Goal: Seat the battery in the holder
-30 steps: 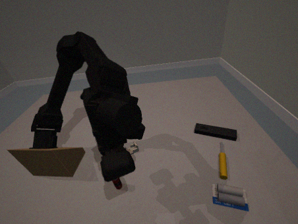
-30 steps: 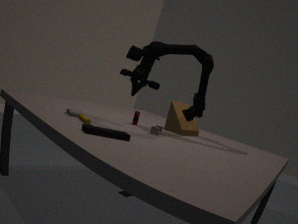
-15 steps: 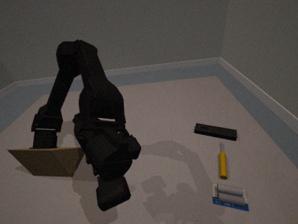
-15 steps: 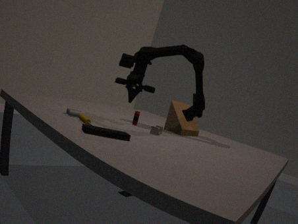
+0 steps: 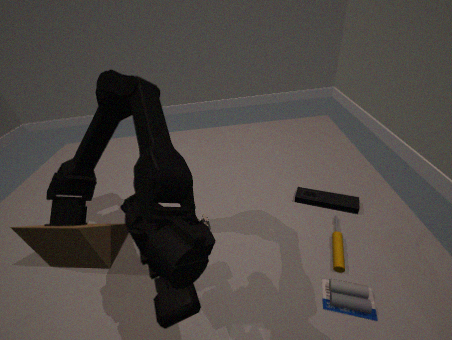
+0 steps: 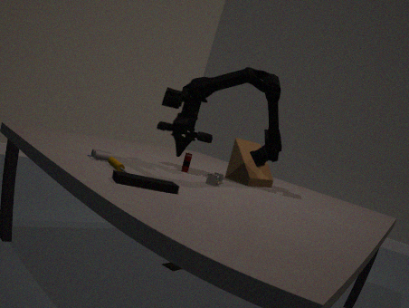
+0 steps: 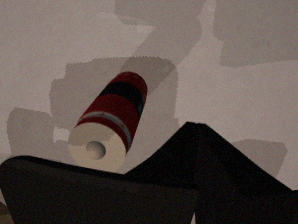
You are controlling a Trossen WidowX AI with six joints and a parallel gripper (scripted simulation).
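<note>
The table (image 6: pixel 280 213) carried everything, and across it the dark arm (image 6: pixel 253 79) arched up from its tan wedge base (image 6: pixel 248 164) and dropped its wrist down toward the middle of the surface. The gripper (image 6: pixel 181 149) hung point-down just above the battery (image 6: pixel 186 162), fingers pinched together to a tip with nothing between them; it had hold of nothing at all.

Off to the side lay the long black bar (image 5: pixel 327 199), the yellow-handled tool (image 5: pixel 338 249) and the 2 grey cylinders on their blue card (image 5: pixel 350 296), all well apart from the action and no part of the job.

The holder (image 6: pixel 214 178), a small pale block in the exterior view, sat near the wedge base, apart from the battery and with nothing in it as far as could be told at that size. The top view hid both under the arm.

The battery stood upright on the table, red and black banded; the wrist view looked down on its pale end cap (image 7: pixel 97 151), just ahead of the closed fingers.

So, the score: 0 steps banked, by my reading. The battery was ungrasped and unseated. Left to do: open the fingers, take the battery, lay it flat in the holder with the flat end to the spring and the terminal under the lip, then let go and back away.
</note>
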